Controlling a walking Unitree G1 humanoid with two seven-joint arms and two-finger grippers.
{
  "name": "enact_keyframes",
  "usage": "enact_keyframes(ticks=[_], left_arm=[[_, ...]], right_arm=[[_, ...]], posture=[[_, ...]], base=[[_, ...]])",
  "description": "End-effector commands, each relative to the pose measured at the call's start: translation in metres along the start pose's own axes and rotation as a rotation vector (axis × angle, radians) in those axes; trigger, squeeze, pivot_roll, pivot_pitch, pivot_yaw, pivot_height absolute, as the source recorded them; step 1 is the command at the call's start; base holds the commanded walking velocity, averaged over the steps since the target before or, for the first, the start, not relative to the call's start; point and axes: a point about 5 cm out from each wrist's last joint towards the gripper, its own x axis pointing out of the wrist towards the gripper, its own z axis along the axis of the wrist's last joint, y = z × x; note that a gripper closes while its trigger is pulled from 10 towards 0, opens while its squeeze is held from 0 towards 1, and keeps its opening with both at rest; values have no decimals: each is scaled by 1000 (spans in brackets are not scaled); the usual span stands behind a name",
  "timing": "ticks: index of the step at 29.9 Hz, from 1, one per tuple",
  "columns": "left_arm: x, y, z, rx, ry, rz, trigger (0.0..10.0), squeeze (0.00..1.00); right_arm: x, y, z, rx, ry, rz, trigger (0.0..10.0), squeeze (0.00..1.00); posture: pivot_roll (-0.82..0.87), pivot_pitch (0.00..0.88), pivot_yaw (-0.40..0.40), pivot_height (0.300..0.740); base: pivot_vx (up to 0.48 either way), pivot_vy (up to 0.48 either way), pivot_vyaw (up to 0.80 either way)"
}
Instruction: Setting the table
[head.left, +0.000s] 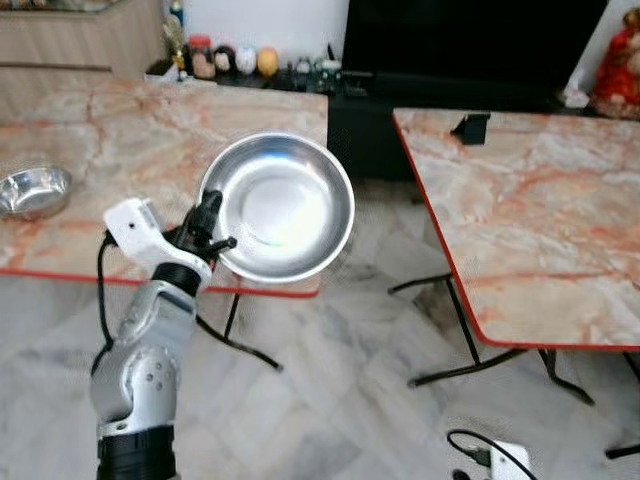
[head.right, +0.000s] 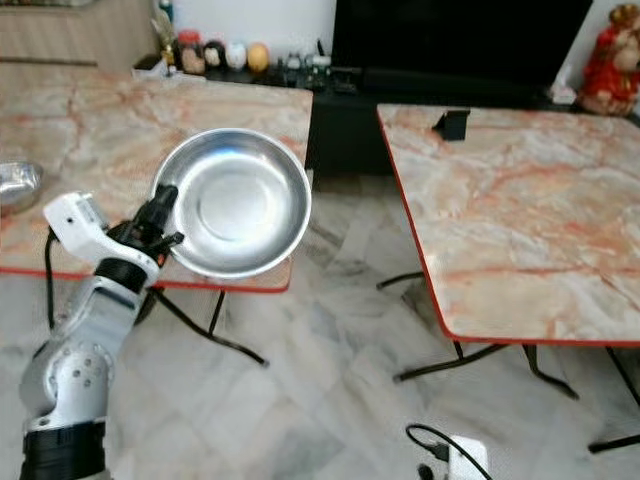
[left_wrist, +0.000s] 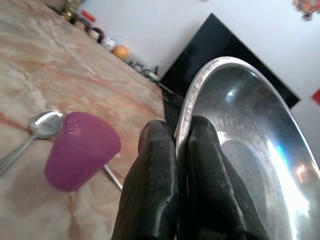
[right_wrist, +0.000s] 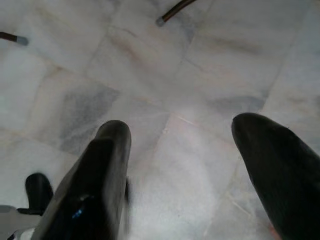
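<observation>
At the left bench's (head.left: 90, 130) left edge sits a small steel bowl (head.left: 33, 190). Over its front edge near the right corner, my left claw (head.left: 214, 237) pinches the rim of a large steel bowl (head.left: 282, 205), held tilted above the bench; a purple cup (left_wrist: 80, 150) and spoon (left_wrist: 42, 125) lie beneath. Rightward stands a second bench (head.left: 540, 220). My right claw (right_wrist: 180, 165) hangs spread over the marble floor (right_wrist: 175, 65).

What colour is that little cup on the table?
The cup is purple, clearest in the left wrist view.
</observation>
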Motion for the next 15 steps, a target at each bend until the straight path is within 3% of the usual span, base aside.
enact_keyframes(ticks=[1, 3, 7, 15], left_arm=[[3, -12, 2, -6, -19, -43, 10000, 0], [4, -13, 2, -6, -17, -45, 10000, 0], [4, -13, 1, -5, -16, -46, 10000, 0], [4, -13, 1, -1, -11, -48, 10000, 0]], right_arm=[[-1, -7, -1, 5, 0, -21, 10000, 0], [-1, -7, -1, -4, -1, -22, 10000, 0], [-1, -7, 0, -17, -3, -19, 10000, 0], [-1, -7, -1, 11, -3, -22, 10000, 0]], posture=[[102, 0, -76, 740], [101, 0, -74, 740], [100, 0, -73, 740], [100, 0, -73, 740]], base=[[0, -405, 0], [0, -405, 0], [0, -407, 722], [0, -406, 0]])
